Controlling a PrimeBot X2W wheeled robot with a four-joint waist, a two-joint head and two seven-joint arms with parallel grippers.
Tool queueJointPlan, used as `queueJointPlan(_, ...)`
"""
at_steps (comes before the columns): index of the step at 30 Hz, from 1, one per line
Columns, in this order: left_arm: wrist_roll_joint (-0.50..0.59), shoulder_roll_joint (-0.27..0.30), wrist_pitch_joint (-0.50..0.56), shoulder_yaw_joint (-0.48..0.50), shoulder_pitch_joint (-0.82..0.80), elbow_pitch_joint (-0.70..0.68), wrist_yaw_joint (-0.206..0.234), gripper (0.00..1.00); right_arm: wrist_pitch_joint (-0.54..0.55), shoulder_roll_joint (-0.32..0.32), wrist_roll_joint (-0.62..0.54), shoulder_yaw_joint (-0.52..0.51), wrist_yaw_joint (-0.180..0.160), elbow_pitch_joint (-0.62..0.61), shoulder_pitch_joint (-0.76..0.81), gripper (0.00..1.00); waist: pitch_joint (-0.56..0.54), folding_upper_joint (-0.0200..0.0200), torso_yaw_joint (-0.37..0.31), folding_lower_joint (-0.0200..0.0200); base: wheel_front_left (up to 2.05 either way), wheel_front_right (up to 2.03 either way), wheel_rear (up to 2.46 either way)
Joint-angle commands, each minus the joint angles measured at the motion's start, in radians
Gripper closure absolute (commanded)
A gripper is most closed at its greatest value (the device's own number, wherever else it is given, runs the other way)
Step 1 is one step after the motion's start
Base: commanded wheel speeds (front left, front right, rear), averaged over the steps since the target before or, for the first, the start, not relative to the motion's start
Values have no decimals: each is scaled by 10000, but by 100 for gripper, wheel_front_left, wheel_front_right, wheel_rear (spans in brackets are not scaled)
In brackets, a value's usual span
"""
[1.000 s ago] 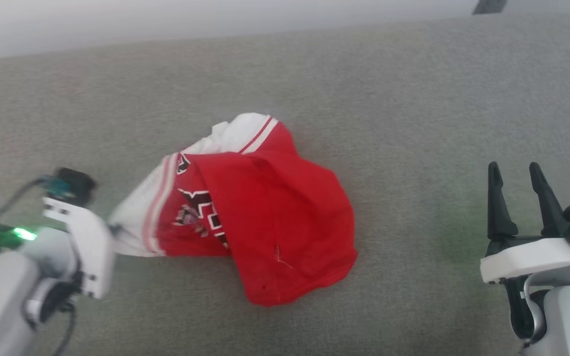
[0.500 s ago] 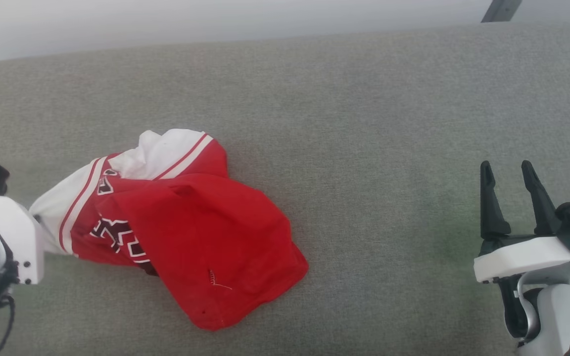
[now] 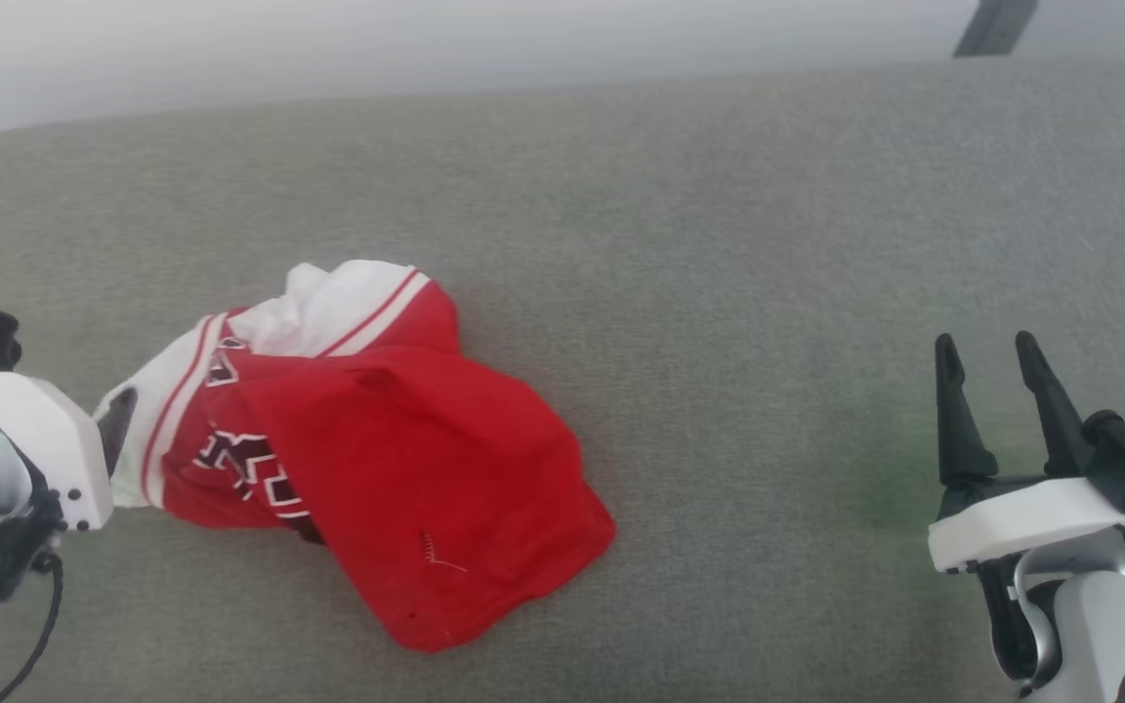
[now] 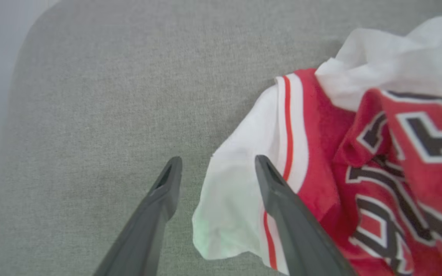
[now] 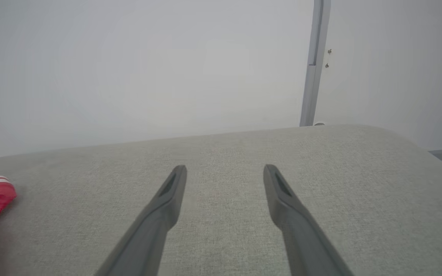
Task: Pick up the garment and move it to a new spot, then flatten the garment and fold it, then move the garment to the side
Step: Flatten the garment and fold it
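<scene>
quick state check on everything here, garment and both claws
garment, crumpled in a heap on the grey cushion, not flattened or folded
left claw, open, garment's white corner lying between its fingers, not pinched
right claw, open, empty, apart from the garment

garment (image 4: 320, 153) edge-cropped, lettering (image 4: 428, 134) — partly hidden in folds

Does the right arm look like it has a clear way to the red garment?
Probably yes. The right gripper is open, and bare grey cushion lies between it and the garment, nothing in the way. The garment sits far toward the robot's left, so reach is the doubt.
</scene>
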Motion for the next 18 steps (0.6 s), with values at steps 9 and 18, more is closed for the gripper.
queueJointPlan(9, 213, -338, -2601, 532, 778, -1055, 213, 0, 379, -362, 117, 519, 1, -157, 241, 0, -606, 0, 924, 0, 0, 0, 0)
queueJointPlan(18, 242, -981, -4911, 930, 1970, -1961, 536, 0, 975, -835, 431, 1645, 1, -245, 26, 0, -869, 0, 1976, 0, 0, 0, 0)
